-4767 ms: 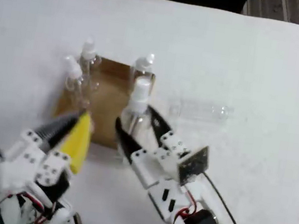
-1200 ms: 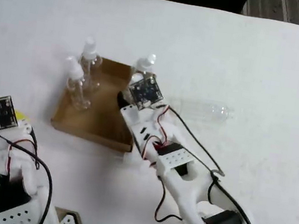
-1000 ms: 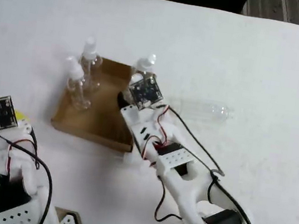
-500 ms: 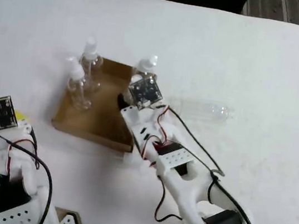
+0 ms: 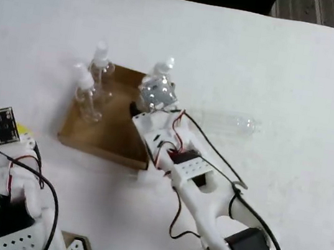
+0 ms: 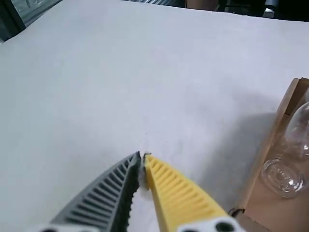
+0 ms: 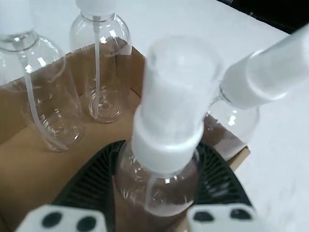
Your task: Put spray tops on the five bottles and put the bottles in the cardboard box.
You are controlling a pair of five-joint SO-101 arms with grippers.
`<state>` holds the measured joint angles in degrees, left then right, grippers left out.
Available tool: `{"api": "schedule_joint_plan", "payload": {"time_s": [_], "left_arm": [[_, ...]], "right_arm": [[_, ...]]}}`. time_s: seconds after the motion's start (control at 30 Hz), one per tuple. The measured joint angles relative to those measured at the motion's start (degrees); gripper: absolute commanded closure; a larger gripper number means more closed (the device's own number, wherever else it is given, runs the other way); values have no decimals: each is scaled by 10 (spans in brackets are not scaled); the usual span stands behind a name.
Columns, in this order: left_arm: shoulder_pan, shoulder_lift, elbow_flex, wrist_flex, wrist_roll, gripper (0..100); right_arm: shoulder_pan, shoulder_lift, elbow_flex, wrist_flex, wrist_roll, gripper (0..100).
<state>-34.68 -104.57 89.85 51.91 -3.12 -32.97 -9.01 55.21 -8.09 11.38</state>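
Since nearly five seconds ago the right arm has swung forward over the cardboard box (image 5: 106, 130), carrying its load from the near edge to the box's right side, and in the last half second its wrist has edged slightly toward the back wall. Over the same span the left arm has drawn back from the box's near left corner to the near left of the table (image 5: 300, 76).

The right gripper (image 7: 161, 164) pinches the held bottle (image 7: 157, 186), with its curved black fingers (image 7: 89, 191) hugging the rounded clear plastic on both sides. That bottle stands upright above the box's brown floor and wears a white cylindrical spray top (image 7: 174, 101) (a thin dip tube runs down inside).

Two bottles (image 5: 99, 71) stand close together in the back left corner, and a third bottle (image 5: 161, 72) stands in the back right corner just beyond the held one. All three are clear, round-shouldered and white-capped. A fifth bottle (image 5: 224, 121) lies on its side on the matte white table, to the right of the box and apart from it.

The left gripper (image 6: 143, 157) has its ridged grey and yellow fingers pressed together tip to tip, holding nothing. It sits low over the table beside the box's left wall.
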Motion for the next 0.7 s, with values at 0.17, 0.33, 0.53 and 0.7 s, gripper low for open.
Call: {"api": "schedule_joint_plan", "payload": {"time_s": [0.17, 0.33, 0.53, 0.7], "left_arm": [[0, 0, 0, 0, 0, 979], [0, 0, 0, 0, 0, 979], [0, 0, 0, 0, 0, 979], [0, 0, 0, 0, 0, 979]], "right_arm": [[-2, 5, -5, 2, 0, 981], [-3, 8, -7, 3, 0, 981], [-3, 8, -7, 3, 0, 981], [-3, 8, -7, 3, 0, 980]]}}
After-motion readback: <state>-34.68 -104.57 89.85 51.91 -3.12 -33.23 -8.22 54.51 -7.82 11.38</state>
